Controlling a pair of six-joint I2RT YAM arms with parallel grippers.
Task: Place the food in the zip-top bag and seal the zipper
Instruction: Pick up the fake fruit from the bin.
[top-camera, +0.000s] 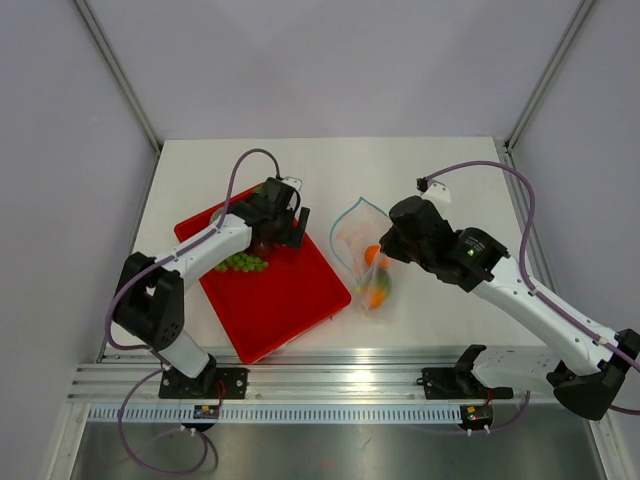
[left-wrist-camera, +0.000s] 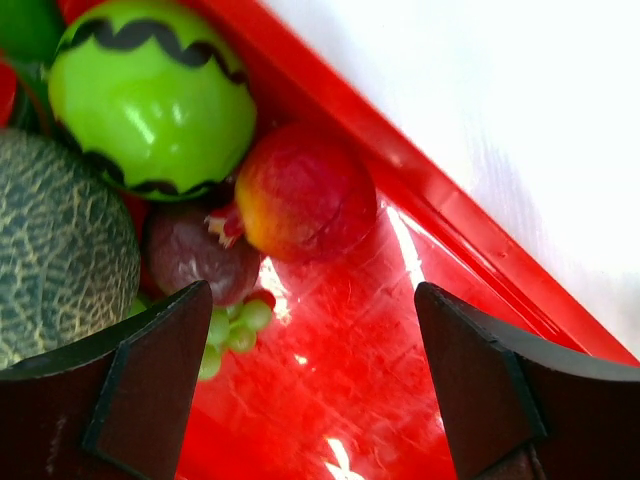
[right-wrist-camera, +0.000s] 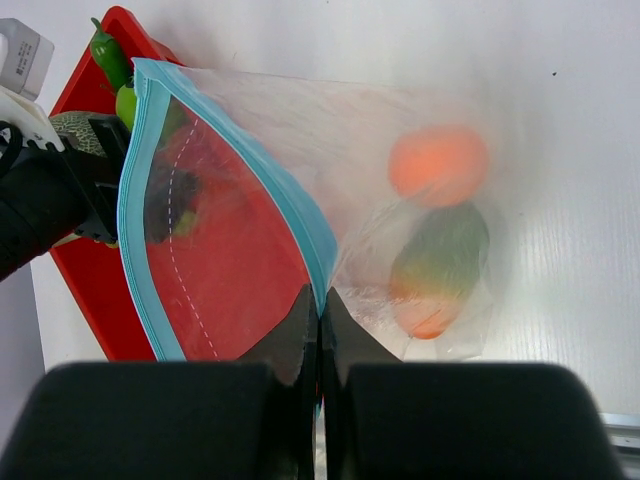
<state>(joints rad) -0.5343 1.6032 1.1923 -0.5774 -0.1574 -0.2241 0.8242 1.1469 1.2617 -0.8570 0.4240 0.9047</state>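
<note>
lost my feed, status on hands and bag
Left hand open over red fruit on tray. Right hand shut on zipper, bag mouth open. Orange, mango inside. Nothing blocking.

Left arm (top-camera: 200, 250) reaching forward, left gripper (left-wrist-camera: 310, 350) spread wide, right arm (top-camera: 520, 295) bent inward, right gripper (right-wrist-camera: 320, 318) pinched tight

A clear crinkly zip-top bag (top-camera: 350, 240) lies near the table's (top-camera: 430, 170) centre, its light blue zipper (right-wrist-camera: 300, 215) gaping open toward the far edge. Inside, at the near end, sit an orange (right-wrist-camera: 438, 163) and an orange-green mango (right-wrist-camera: 440, 260). Green grapes (top-camera: 243, 263), a netted melon (left-wrist-camera: 55, 250), a red fruit (left-wrist-camera: 300, 195) and a purple fruit (left-wrist-camera: 190, 250) cluster toward the left edge.
</note>
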